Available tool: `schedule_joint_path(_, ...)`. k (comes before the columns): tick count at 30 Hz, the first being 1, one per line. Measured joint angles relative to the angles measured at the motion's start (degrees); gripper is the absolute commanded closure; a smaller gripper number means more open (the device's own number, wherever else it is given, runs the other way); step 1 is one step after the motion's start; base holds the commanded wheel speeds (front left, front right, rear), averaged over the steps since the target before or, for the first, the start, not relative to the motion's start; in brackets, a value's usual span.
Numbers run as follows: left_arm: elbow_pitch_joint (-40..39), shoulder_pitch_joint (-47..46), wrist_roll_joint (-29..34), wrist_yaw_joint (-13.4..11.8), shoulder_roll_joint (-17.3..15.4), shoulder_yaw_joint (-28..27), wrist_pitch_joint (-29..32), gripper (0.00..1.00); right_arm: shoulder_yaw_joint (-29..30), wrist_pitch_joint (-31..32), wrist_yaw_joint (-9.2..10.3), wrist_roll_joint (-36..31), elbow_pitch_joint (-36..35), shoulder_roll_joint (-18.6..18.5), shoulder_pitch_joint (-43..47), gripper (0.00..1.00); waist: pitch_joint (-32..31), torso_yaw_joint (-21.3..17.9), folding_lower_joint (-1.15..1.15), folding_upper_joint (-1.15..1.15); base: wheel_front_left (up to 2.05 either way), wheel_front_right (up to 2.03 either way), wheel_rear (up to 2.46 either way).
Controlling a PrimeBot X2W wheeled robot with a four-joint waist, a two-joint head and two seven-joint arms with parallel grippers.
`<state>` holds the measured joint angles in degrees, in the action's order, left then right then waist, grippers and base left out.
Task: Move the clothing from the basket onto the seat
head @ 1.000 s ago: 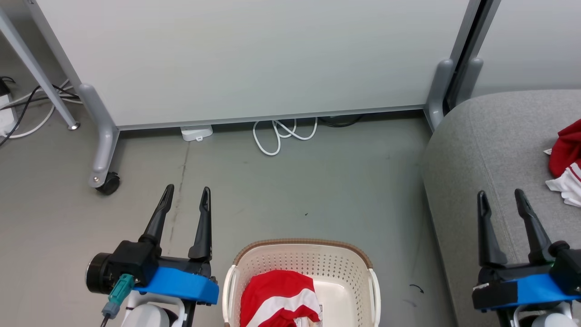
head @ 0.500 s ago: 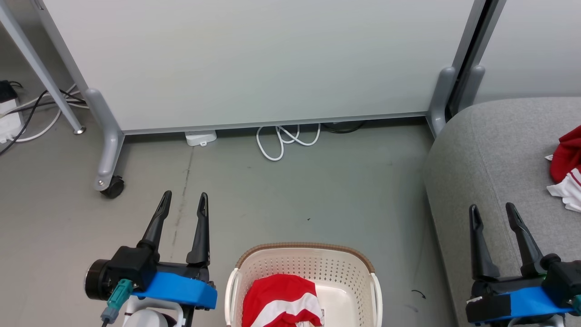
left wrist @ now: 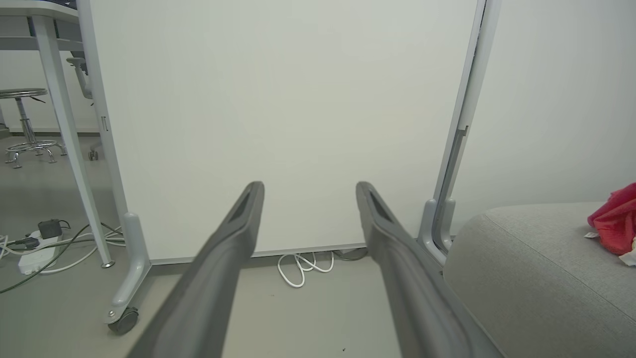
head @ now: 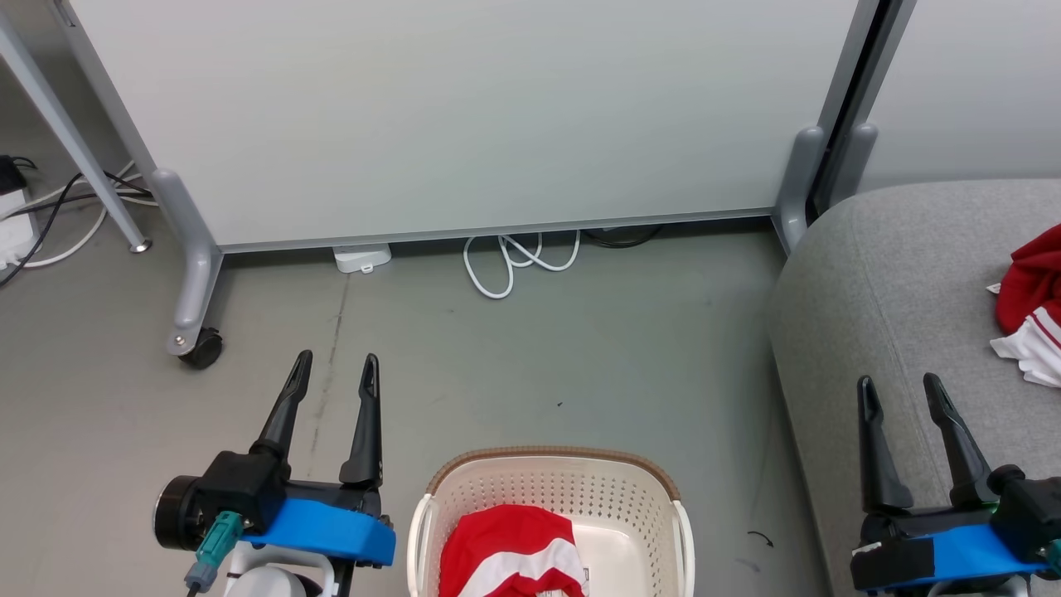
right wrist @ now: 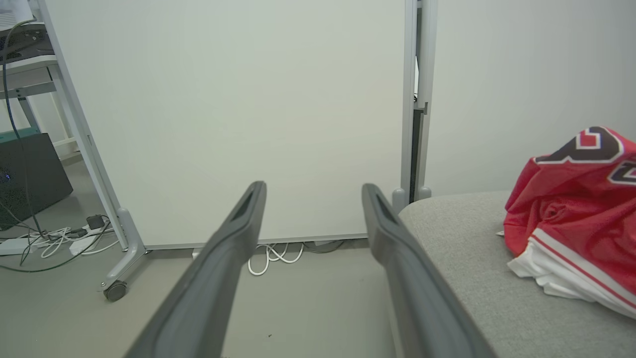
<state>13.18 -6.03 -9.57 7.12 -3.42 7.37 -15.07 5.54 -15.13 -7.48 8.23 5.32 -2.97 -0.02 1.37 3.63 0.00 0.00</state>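
The cream basket (head: 554,478) with a brown rim sits on the floor at the bottom centre of the head view, holding a crumpled red garment with white stripes (head: 507,554). A second red garment with white trim and black lettering (right wrist: 576,219) lies on the grey seat (head: 895,274) at the right, also seen as the red garment (head: 1028,290) at the head view's edge. My left gripper (head: 336,366) is open over the floor left of the basket. My right gripper (head: 899,388) is open above the seat's near edge. Both are empty.
A white partition panel on castor feet (head: 192,344) stands behind. A looped white cable (head: 514,257) and a white box (head: 361,257) lie at its base. More cables and a power strip (left wrist: 37,251) sit at the far left by a table leg (head: 79,157). Grey floor (head: 580,348) lies between.
The whole head picture has shifted slightly, so the camera moved. Both grippers sit a little lower in the picture than a second ago and stay open. The clothing has not moved.
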Motion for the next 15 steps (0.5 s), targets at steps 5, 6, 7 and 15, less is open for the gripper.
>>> schedule_joint_path(5, 0.0, 0.0, 0.1, 0.1, 0.1, 0.0, 0.0, 0.0, 0.0, 0.0, 0.0, 0.2, 0.1, 0.0, -0.1, 0.0, 0.2, -0.4, 0.0, 0.0, 0.0, 0.0, 0.0)
schedule_joint_path(6, 0.0, -0.1, 0.2, 0.1, 0.2, 0.1, 0.0, 0.0, 0.0, 0.0, 0.0, 0.2, 0.1, 0.0, -0.1, 0.0, 0.3, -0.4, 0.0, 0.0, 0.0, 0.0, 0.0)
schedule_joint_path(7, 0.0, -0.3, 0.2, 0.1, 0.2, 0.1, 0.0, 0.0, -0.1, 0.0, 0.0, 0.2, 0.1, 0.0, -0.1, 0.0, 0.4, -0.5, 0.0, 0.0, 0.0, 0.0, 0.0)
schedule_joint_path(15, 3.0, -5.4, 0.0, 0.3, -0.5, 5.9, 0.0, 0.0, -0.2, 0.0, 0.0, -0.1, -0.3, 0.0, -1.5, 0.0, 2.2, -1.1, 0.0, 0.0, 0.0, 0.0, 0.0)
